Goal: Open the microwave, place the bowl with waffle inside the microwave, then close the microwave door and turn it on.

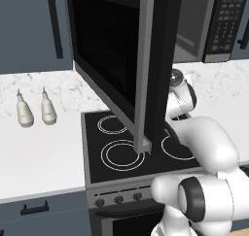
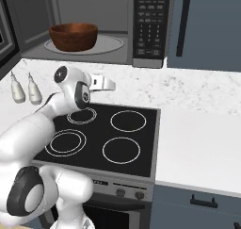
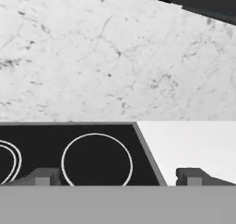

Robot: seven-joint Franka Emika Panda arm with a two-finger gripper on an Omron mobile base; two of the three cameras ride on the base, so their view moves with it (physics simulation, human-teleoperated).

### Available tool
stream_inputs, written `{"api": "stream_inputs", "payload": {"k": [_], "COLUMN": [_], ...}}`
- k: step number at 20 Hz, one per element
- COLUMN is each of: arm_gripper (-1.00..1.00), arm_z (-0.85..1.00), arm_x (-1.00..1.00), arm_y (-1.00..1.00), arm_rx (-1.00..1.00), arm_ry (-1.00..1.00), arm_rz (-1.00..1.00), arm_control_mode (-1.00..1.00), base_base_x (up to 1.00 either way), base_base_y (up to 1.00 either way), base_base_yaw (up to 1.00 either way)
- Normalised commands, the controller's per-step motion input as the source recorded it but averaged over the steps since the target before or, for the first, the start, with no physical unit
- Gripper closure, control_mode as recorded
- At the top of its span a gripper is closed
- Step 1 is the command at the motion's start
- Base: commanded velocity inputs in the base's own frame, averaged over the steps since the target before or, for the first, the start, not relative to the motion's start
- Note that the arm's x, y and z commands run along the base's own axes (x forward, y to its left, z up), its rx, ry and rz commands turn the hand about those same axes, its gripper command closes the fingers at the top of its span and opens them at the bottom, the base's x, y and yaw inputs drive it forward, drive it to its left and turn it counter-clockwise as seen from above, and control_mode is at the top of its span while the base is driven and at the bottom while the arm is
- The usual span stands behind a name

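Microwave (image 2: 94, 25) open, mounted above the tabletop (image 2: 197, 129); keypad strip (image 2: 149, 23) at its 3 o'clock side. Door (image 1: 124, 60) swung wide toward the cameras, edge-on in the left base view, hanging out over the stovetop (image 2: 106, 138). Bowl (image 2: 74, 36) inside the cavity, upright on the round turntable plate (image 2: 110, 45), toward the plate's 9 o'clock half. Contents of the bowl hidden by its rim from this angle; cannot tell whether a waffle lies in it.

Tool (image 2: 104, 84) below the microwave's front edge, at about 6 o'clock from the bowl and well apart from it, above the stovetop's far edge, pointing toward the backsplash. Released: in the hand view the two fingertips (image 3: 44, 177) stand wide apart at the bottom with nothing between them, one over the dark glass, the other over the white tabletop (image 3: 193, 144). Marble backsplash (image 3: 101, 57) ahead of them, one burner ring (image 3: 97, 161) between the tips.

Two pale bottles (image 1: 33, 109) upright side by side on the tabletop at 9 o'clock from the stovetop, just beside each other. Knobs (image 1: 118, 199) along the oven front at 6 o'clock of the stovetop.
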Motion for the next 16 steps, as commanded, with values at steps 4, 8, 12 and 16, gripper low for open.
{"api": "stream_inputs", "payload": {"k": [4,8,12,16], "arm_gripper": [-1.00,-1.00,-1.00,-1.00], "arm_z": [0.02,0.06,0.01,0.14], "arm_x": [0.06,-0.18,-0.46,-0.74], "arm_y": [-0.04,0.00,0.03,0.15], "arm_rx": [-0.24,-0.10,-0.02,-0.03], "arm_ry": [-0.14,-0.14,-0.24,-0.30], "arm_rz": [-0.35,-0.26,-0.01,-0.07], "arm_control_mode": [-1.00,-1.00,-1.00,-1.00], "base_base_x": [0.00,0.00,0.00,0.00], "base_base_y": [0.00,0.00,0.00,0.00], "base_base_yaw": [0.00,0.00,0.00,0.00]}}
